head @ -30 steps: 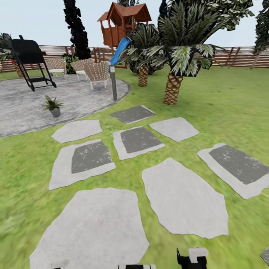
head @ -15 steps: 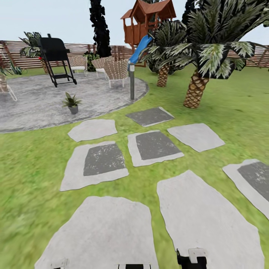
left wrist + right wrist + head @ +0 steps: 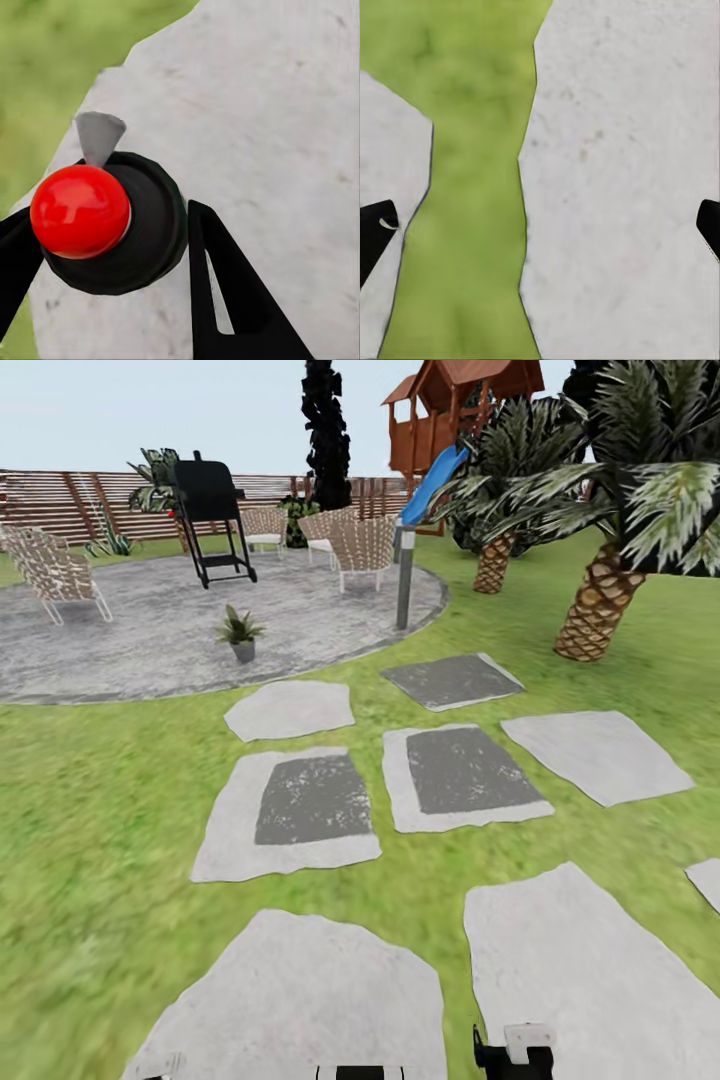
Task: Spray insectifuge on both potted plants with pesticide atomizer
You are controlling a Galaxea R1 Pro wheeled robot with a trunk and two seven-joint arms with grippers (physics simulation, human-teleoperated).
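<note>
Our left hand [image 3: 105, 247] is clamped on the atomizer [image 3: 112, 225], our right hand [image 3: 540, 225] is wide apart, and one plant [image 3: 240, 632] sits on the patio [image 3: 150, 640].

The pesticide atomizer [image 3: 112, 225], a dark round-bodied bottle capped by a glossy red ball with a small grey nozzle beside it, sat clamped between the left gripper's [image 3: 109, 247] black fingers [image 3: 225, 292], seen from above over a pale stepping stone [image 3: 255, 112]. One potted plant [image 3: 240, 632], a low rosette of pointed green leaves in a small grey pot, stood upright on the round grey patio [image 3: 150, 640] of the garden, well ahead across the lawn [image 3: 90, 820].
</note>
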